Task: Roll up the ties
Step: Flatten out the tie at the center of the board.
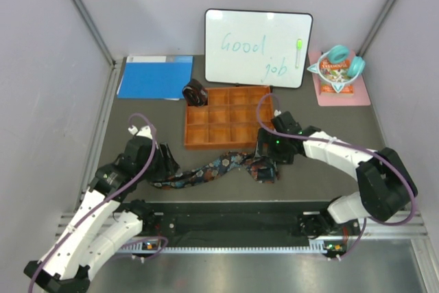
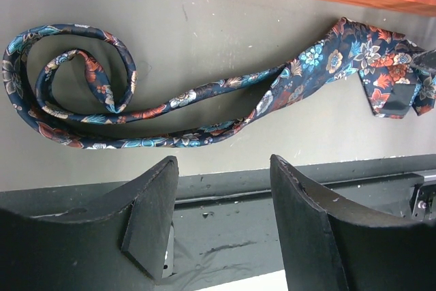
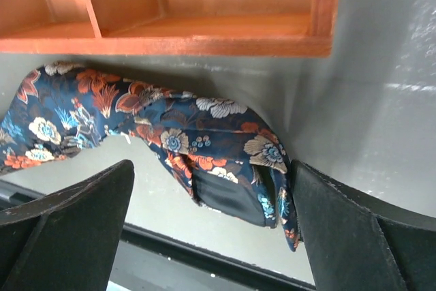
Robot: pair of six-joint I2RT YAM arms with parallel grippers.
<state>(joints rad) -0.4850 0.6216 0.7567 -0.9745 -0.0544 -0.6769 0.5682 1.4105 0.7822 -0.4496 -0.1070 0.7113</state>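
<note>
from above, the dark brown-maroon tie (image 1: 195, 92) sits coiled at the far left corner of the orange wooden compartment tray (image 1: 219, 146), while the navy floral fabric tie (image 1: 212, 168) lies as a wavy unrolled strip along the tray's near edge, so about half the job looks left. in the left wrist view its soft narrow end curls loosely, left of the tray, and the left gripper (image 2: 221, 168) stands parted and empty. in the right wrist view the right gripper (image 3: 211, 189) spreads wide around the folded, dark-lined wide end by the tray's near corner.
</note>
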